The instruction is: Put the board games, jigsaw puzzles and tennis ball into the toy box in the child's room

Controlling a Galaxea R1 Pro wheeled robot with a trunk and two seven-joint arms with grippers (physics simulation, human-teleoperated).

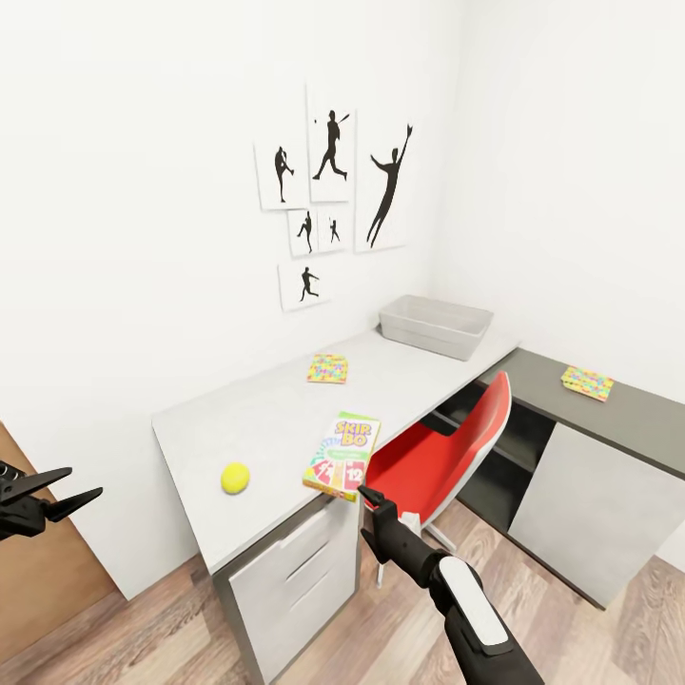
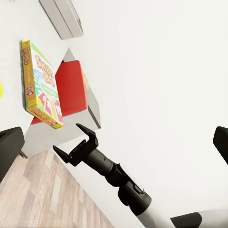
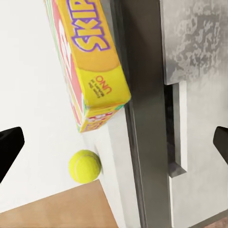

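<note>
Right end effector point(image 1: 365, 495) open below SKIP-BO box point(image 1: 342, 456)

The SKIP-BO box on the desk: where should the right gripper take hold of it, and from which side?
Probably by the corner of the SKIP-BO box that overhangs the table edge, approached from the chair side. It lies flat, so only there can fingers get above and below. The right gripper, open, is already just below that corner.

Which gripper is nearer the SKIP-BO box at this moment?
Right. The right gripper is open just below the SKIP-BO box's near corner at the table edge; the left gripper, also open, hangs well off to the table's left.
</note>
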